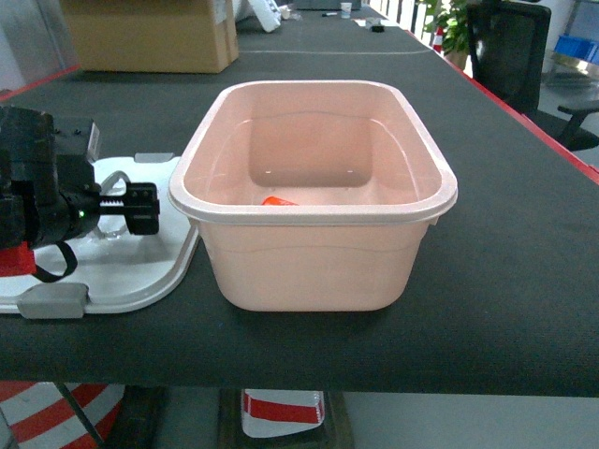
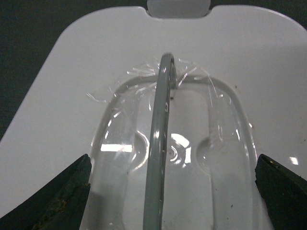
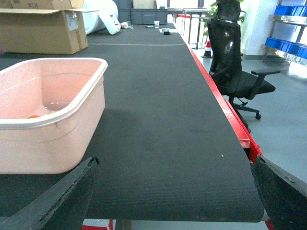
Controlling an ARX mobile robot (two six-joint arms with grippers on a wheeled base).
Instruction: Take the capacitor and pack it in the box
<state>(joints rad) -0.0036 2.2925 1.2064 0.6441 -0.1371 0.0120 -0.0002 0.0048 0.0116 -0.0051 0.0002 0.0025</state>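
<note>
The pale pink box [image 1: 314, 238] stands open in the middle of the black table; it also shows at the left of the right wrist view [image 3: 48, 120]. A small orange capacitor [image 1: 278, 200] lies on its floor, mostly hidden by the near wall, and only a sliver [image 3: 33, 116] of it shows over the rim. The white lid [image 1: 140, 271] lies flat to the left of the box. My left gripper [image 1: 140, 208] hovers over the lid, open, its fingers either side of the raised grey handle [image 2: 160, 143] without touching it. My right gripper [image 3: 175, 163] is open and empty over bare mat, right of the box.
A brown cardboard carton [image 1: 150, 33] sits at the table's far left. The table's red right edge [image 3: 225, 105] runs beside a black office chair [image 3: 235, 62]. Blue bins [image 3: 292, 9] stand on shelves beyond. A grey clasp [image 1: 51, 299] juts from the lid's near edge.
</note>
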